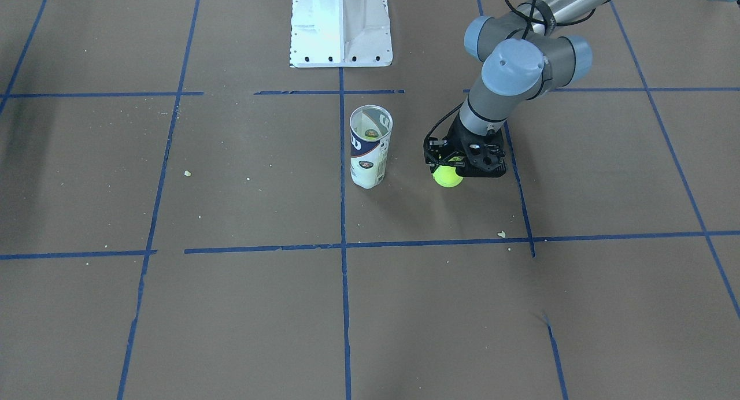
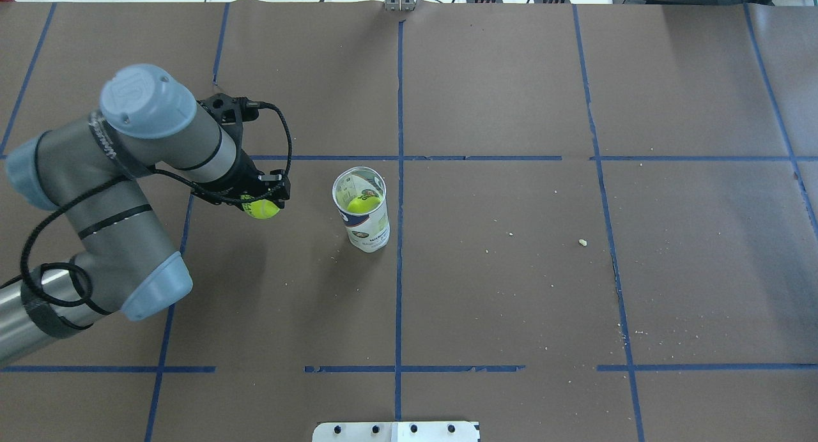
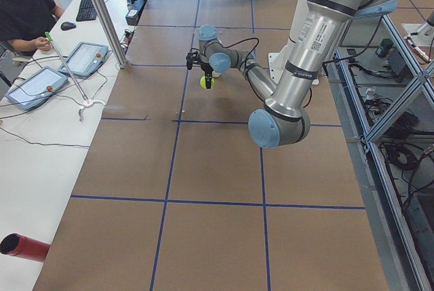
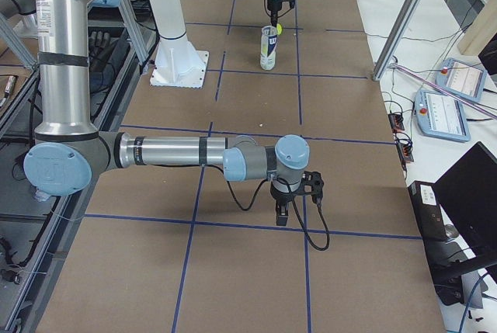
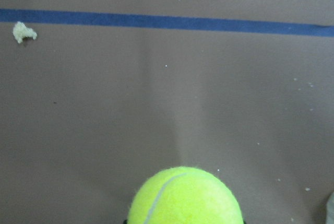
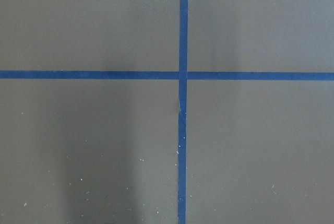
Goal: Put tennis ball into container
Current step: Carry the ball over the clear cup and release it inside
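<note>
The left pincer (image 1: 450, 167) pointed down and pinched the tennis ball (image 1: 448, 178) between its 2 fingers, gripping the upper part so that the lower half of the ball showed beneath the black pincer body. From overhead, the same left pincer (image 2: 263, 202) and tennis ball (image 2: 262, 210) sat to the robot's left of the container (image 2: 362, 209), near it but clearly apart. The ball hung clear above the brown surface (image 1: 231, 186). In the left wrist view, the tennis ball (image 5: 185, 197) filled the lower middle, with a blue tape line (image 5: 167, 21) across the top.

The container (image 1: 370, 147) stood upright with its mouth open, just beside a blue tape line (image 1: 343, 174) running toward the white base (image 1: 341, 27). Overhead, 1 other yellow-green ball (image 2: 361, 204) showed inside the container.

The right pincer (image 4: 291, 201) hung over the surface well apart from the container, at the table's other end; it showed only in the right side view, and it was spread wide open. A pale crumb (image 1: 501, 234) lay on the surface by a tape line.
</note>
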Tool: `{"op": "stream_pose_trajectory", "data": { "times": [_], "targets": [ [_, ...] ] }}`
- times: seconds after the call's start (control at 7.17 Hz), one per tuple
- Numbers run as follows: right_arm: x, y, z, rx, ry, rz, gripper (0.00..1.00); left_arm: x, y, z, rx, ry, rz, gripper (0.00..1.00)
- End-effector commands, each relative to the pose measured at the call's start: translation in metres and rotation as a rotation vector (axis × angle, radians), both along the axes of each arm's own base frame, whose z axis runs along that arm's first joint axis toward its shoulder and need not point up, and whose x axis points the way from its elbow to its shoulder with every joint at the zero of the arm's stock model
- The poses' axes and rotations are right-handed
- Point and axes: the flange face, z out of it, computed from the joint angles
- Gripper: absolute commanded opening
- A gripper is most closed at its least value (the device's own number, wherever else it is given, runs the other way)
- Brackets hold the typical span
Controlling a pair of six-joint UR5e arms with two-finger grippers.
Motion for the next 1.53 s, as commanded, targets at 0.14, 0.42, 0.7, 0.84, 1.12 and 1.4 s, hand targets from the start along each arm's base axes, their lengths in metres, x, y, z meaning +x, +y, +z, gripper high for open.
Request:
{"op": "stream_pose_trajectory", "data": {
  "times": [0.14, 0.42, 0.7, 0.84, 1.12, 1.4],
  "targets": [
    [0.0, 0.0, 0.0, 0.0, 0.0, 0.0, 1.0, -0.133, 0.013, -0.084, -0.024, -0.049, -0.061, 0.0],
    [0.0, 0.0, 0.0, 0.0, 0.0, 0.0, 1.0, -0.131, 0.019, -0.14, -0.072, 0.009, -0.02, 0.0],
    [0.0, 0.0, 0.0, 0.0, 0.0, 0.0, 1.0, -0.082, -0.01, -0.187, -0.166, 0.038, -0.022, 0.0],
    [0.0, 0.0, 0.0, 0.0, 0.0, 0.0, 1.0, -0.05, -0.004, -0.195, -0.176, 0.029, 0.018, 0.0],
    [0.0, 0.0, 0.0, 0.0, 0.0, 0.0, 1.0, -0.008, -0.005, -0.199, -0.197, 0.057, 0.022, 0.0],
    [0.0, 0.0, 0.0, 0.0, 0.0, 0.0, 1.0, 0.013, 0.0, -0.203, -0.203, 0.062, 0.04, 0.0]
  ]
}}
